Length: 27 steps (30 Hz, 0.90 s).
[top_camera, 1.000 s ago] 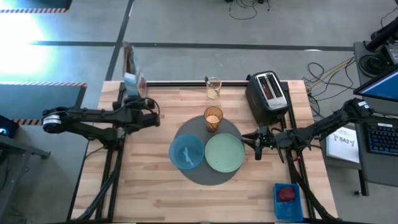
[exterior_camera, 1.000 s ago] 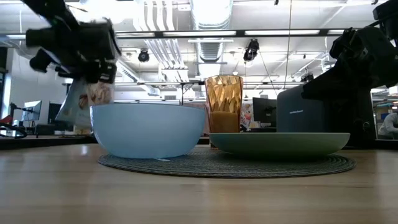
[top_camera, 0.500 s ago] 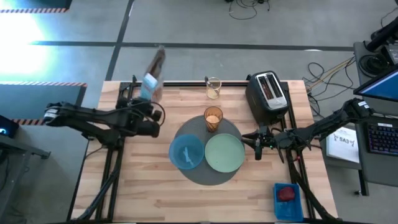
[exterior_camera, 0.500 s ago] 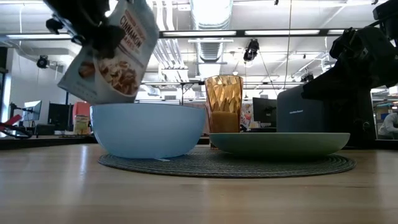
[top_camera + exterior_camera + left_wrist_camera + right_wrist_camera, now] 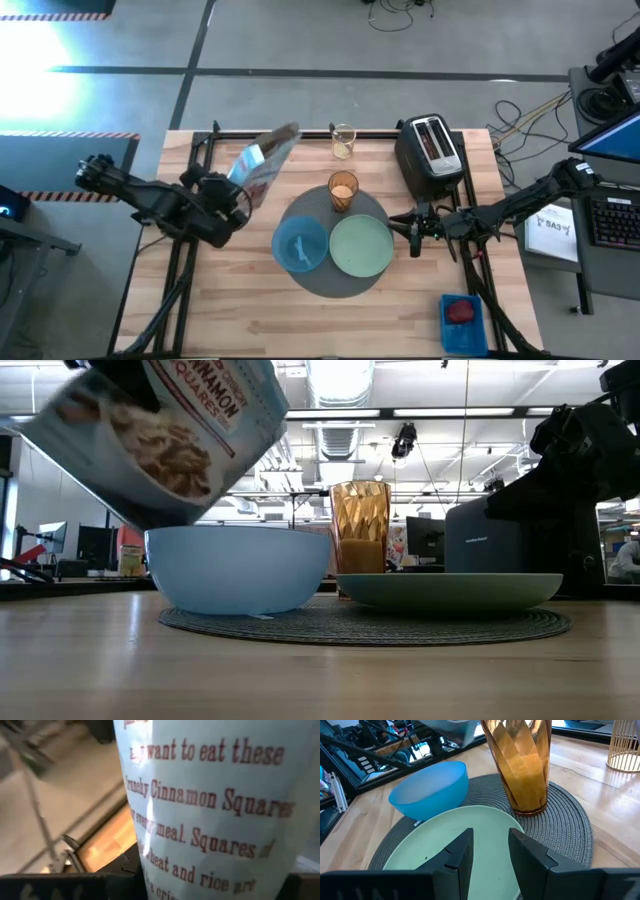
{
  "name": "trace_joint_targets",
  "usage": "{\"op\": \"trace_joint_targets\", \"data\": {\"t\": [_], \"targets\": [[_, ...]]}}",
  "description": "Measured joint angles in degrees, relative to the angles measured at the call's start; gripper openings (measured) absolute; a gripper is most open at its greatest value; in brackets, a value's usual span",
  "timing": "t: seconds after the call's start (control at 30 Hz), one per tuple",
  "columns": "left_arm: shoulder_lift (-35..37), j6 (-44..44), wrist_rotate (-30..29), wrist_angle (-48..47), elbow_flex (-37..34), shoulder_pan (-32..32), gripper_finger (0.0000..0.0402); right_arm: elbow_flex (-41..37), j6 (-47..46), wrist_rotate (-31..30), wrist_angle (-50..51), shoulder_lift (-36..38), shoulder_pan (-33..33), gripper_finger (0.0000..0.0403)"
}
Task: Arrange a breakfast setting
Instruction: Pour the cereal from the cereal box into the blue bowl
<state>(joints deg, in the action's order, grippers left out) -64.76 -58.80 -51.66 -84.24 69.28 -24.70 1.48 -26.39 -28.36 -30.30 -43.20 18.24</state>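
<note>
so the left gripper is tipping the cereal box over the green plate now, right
Not the plate. In the high view the left gripper holds the cereal box tilted toward the blue bowl; the green plate lies on the bowl's other side, near the right gripper.

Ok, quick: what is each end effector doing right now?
Left end effector: closed on the cereal box, tilted toward the bowl.
Right end effector: open, empty, beside the plate.

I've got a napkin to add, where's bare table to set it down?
Bare wood runs along the near edge in front of the mat, left of the blue tray. Crowded: the mat itself, and the back right by the toaster.
</note>
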Motion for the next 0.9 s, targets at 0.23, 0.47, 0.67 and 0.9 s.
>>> {"op": "trace_joint_targets", "data": {"t": [0.23,0.47,0.67,0.9], "targets": [[0.0,-0.1,14.3,-5.8,10.7,-2.2,0.0125,0.0,0.0,0.0,0.0,0.0,0.0,0.0114],[0.1,1.3,27.3,-5.9,16.0,-2.2,0.0125,0.0,0.0,0.0,0.0,0.0,0.0,0.0114],[0.1,1.1,42.1,-5.8,16.3,-2.2,0.0126,0.0,0.0,0.0,0.0,0.0,0.0,0.0114],[0.1,-0.5,51.5,-5.8,16.3,-2.3,0.0126,0.0,0.0,0.0,0.0,0.0,0.0,0.0114]]}}
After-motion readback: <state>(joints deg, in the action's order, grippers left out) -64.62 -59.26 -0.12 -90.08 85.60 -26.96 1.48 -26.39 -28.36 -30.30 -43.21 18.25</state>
